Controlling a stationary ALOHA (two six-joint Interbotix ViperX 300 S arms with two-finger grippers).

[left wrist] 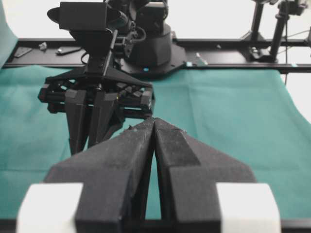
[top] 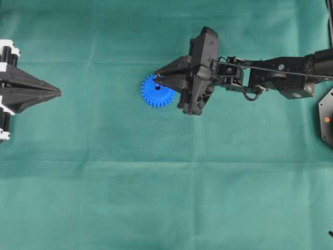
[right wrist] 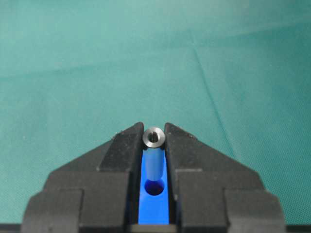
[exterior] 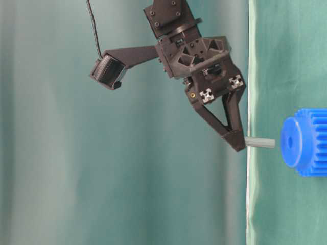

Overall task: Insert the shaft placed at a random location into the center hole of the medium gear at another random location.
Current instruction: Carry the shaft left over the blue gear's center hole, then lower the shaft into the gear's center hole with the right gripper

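The medium gear [top: 155, 91] is bright blue with a dark center hole [right wrist: 154, 187]. The shaft [exterior: 259, 142] is silvery grey. Both grippers, left [top: 56, 93] and right [top: 156, 79], are black. The table cloth [top: 156, 198] is plain teal green.

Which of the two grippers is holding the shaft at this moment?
The right gripper, poised over the medium gear, pinches the shaft between its fingertips. The left gripper sits at the left table edge, shut on nothing.
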